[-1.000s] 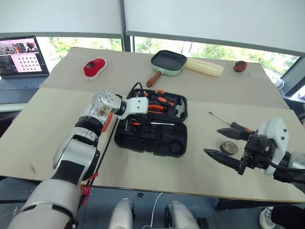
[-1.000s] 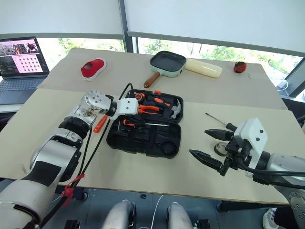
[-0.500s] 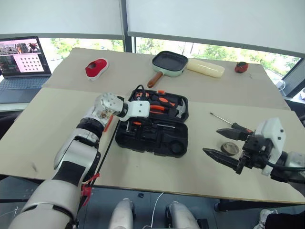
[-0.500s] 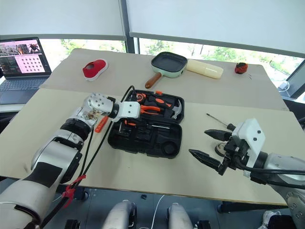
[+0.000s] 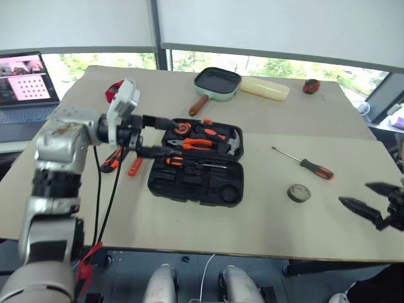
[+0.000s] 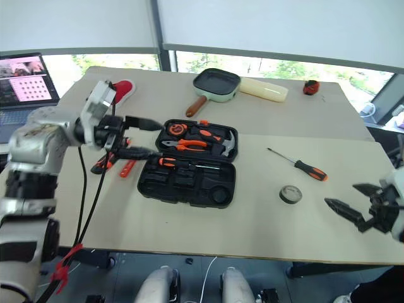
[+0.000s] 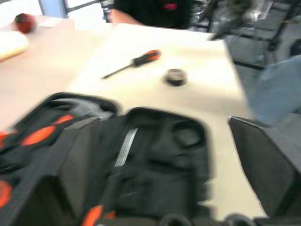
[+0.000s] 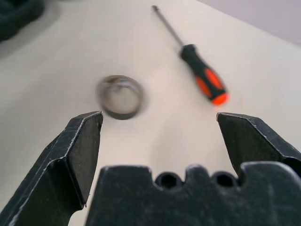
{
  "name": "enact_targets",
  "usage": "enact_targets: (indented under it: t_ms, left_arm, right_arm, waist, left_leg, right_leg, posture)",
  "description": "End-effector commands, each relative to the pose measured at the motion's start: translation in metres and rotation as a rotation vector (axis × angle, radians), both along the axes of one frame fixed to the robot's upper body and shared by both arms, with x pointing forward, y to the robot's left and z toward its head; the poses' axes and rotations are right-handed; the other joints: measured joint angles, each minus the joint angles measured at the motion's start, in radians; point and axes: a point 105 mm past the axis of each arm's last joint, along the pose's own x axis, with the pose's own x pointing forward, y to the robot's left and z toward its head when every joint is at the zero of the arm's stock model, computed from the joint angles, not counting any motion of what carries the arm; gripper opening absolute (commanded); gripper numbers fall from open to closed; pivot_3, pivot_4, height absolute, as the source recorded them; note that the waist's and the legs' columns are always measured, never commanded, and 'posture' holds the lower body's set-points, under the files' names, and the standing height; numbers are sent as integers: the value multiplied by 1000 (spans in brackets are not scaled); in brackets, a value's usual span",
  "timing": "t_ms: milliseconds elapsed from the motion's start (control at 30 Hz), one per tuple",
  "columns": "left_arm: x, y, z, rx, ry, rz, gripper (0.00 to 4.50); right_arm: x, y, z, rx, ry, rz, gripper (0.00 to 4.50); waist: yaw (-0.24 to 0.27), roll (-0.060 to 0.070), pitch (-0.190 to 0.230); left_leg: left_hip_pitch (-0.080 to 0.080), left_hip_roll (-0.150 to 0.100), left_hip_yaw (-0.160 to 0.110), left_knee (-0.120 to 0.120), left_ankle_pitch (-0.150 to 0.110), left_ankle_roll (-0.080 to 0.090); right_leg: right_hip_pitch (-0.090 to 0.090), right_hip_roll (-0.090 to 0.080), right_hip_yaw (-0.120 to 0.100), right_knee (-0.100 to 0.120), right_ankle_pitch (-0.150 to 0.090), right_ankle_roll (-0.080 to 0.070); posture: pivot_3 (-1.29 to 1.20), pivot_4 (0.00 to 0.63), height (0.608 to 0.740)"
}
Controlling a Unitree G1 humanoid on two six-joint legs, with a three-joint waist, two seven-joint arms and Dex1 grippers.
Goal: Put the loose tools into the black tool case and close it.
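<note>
The black tool case (image 5: 189,186) lies open at the table's middle, with pliers, a hammer and an orange-and-black screwdriver (image 5: 180,162) in its slots. My left gripper (image 5: 165,134) hovers open and empty above the case's left edge. Two orange tools (image 5: 136,166) lie loose on the table left of the case, under that arm. Right of the case lie a second orange-and-black screwdriver (image 5: 304,165) and the dark grey tape roll (image 5: 298,192). My right gripper (image 5: 365,197) is open near the table's right front edge, pointing toward the tape roll (image 8: 120,96) and apart from it.
At the far side stand a green pan (image 5: 218,82), a cream block (image 5: 264,87), a red object (image 5: 115,90) and a small red item (image 5: 309,85). A laptop (image 5: 22,82) sits far left. A black cable (image 5: 101,189) hangs from my left arm.
My left gripper has lifted off the case, swung back to the left and opened. My right arm has moved out to the right, away from the tape roll. The camera shifted a little.
</note>
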Motion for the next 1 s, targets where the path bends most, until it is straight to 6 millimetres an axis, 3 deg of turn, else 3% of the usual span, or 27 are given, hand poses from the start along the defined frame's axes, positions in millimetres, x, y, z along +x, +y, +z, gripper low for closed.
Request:
enact_targets:
  t_ms: [33,167,267,400,600,700,1000]
  left_arm:
    - [-25,-13,2,6,-23,-51,4443]
    - [-41,-17,-8,32,-20,-64,4443]
    - [-51,-20,-10,24,-12,-68,4443]
    - [-60,-21,-8,6,-12,-52,4443]
    - [-62,-22,-6,-9,-22,-28,4443]
    - [-60,-21,-6,-10,-33,-13,4500]
    - [-57,-19,-2,-10,-61,7,4500]
  right_arm:
    - [30,-8,0,-160,-25,10,4500]
    - [60,1,-14,-319,29,86,4500]
    - [79,-3,-24,-402,69,85,4500]
    - [105,-9,-24,-403,86,39,4500]
    - [121,-12,-28,-363,192,41,4500]
    - [126,-12,-32,-348,256,53,3806]
    - [121,-12,-36,-372,378,139,819]
  waist:
    - [0,0,0]
    - [1,4,2]
    - [0,5,3]
    - [6,6,4]
    - [3,6,4]
    - [-1,6,4]
    - [0,7,5]
  left_leg:
    - [1,0,0,0,0,0]
    - [4,0,0,-1,0,0]
    - [5,0,0,-1,0,0]
    - [5,-1,2,-1,0,0]
    - [5,0,2,-2,0,0]
    - [5,0,2,-2,0,0]
    - [5,0,3,-3,0,0]
  right_leg:
    - [1,0,0,0,0,0]
    - [3,1,0,0,0,-1]
    - [4,1,1,-1,0,-1]
    - [3,0,2,-1,0,-1]
    - [4,0,2,-1,0,-1]
    - [4,0,2,-1,0,-1]
    - [3,0,2,-2,0,-1]
  posture:
    - [0,150,740]
    - [0,150,740]
    - [0,150,740]
    - [0,150,740]
    - [0,150,740]
    - [0,150,740]
    - [0,150,740]
